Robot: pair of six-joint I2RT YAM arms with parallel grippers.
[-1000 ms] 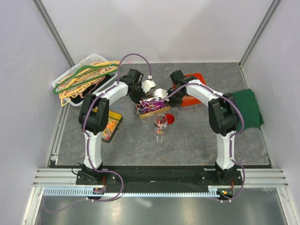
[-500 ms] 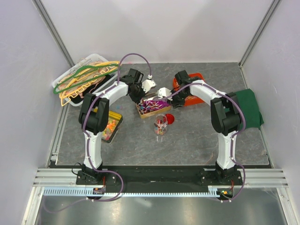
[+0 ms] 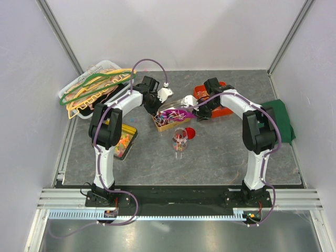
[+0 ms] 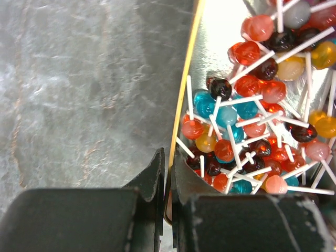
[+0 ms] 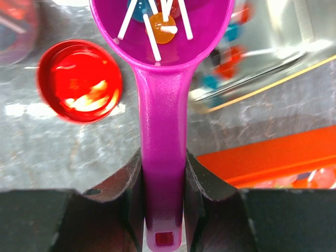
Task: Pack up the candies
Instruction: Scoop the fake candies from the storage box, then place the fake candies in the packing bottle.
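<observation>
The candies (image 4: 247, 113) are round red, orange, blue and dark sweets on white sticks, heaped in a shiny gold-rimmed tin (image 4: 185, 100). My left gripper (image 4: 167, 164) is shut on the tin's rim at its left end (image 3: 156, 104). My right gripper (image 5: 163, 167) is shut on the handle of a purple scoop (image 5: 161, 105). The scoop's bowl (image 3: 173, 113) holds a few candies (image 5: 160, 25) and hovers over the tin (image 3: 167, 126). A clear jar (image 3: 179, 142) with some candies inside stands just in front of the tin.
The round red lid (image 5: 80, 81) lies beside the jar. An orange tray (image 3: 214, 101) sits under my right arm. A yellow and black tray of sweets (image 3: 124, 140) lies front left, a white basket of hangers (image 3: 93, 86) back left, and a green cloth (image 3: 279, 122) at right.
My right arm has drawn back to the right, and the scoop has come up out of the tin with candies in its bowl. The left gripper has kept its hold.
</observation>
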